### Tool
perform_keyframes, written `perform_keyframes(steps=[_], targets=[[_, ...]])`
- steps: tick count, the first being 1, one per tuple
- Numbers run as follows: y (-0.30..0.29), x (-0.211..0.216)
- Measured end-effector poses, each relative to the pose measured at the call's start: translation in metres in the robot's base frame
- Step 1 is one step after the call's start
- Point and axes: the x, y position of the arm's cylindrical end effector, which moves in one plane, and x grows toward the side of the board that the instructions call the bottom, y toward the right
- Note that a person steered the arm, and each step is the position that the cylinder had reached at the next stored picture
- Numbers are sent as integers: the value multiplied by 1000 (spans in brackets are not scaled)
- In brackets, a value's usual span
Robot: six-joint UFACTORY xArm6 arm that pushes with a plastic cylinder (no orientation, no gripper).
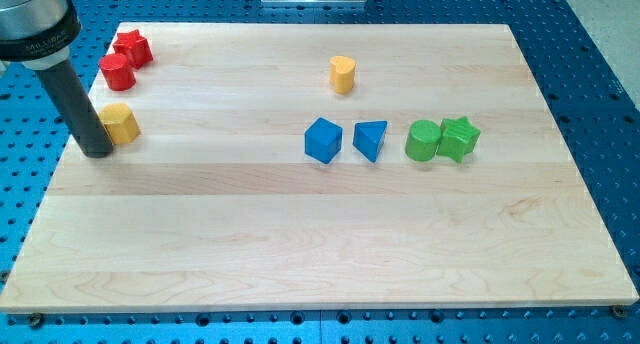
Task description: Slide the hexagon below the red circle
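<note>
The yellow hexagon lies near the board's left edge, just below the red circle. A red star sits right above the red circle, touching it. My tip rests on the board at the hexagon's left side, touching or almost touching it. The dark rod rises from there to the view's top left corner.
A yellow heart lies at upper middle. A blue cube and a blue triangle sit side by side at centre. A green circle and a green star touch at their right. The wooden board lies on a blue perforated table.
</note>
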Motion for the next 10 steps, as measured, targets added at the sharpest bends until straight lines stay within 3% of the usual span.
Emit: perform_keyframes(steps=[1,2,3,5,6,8,9,10], targets=[[15,28],[37,-11],[25,-36],[5,-33],[-47,-11],[-41,-111],[-41,-147],[-41,-156]])
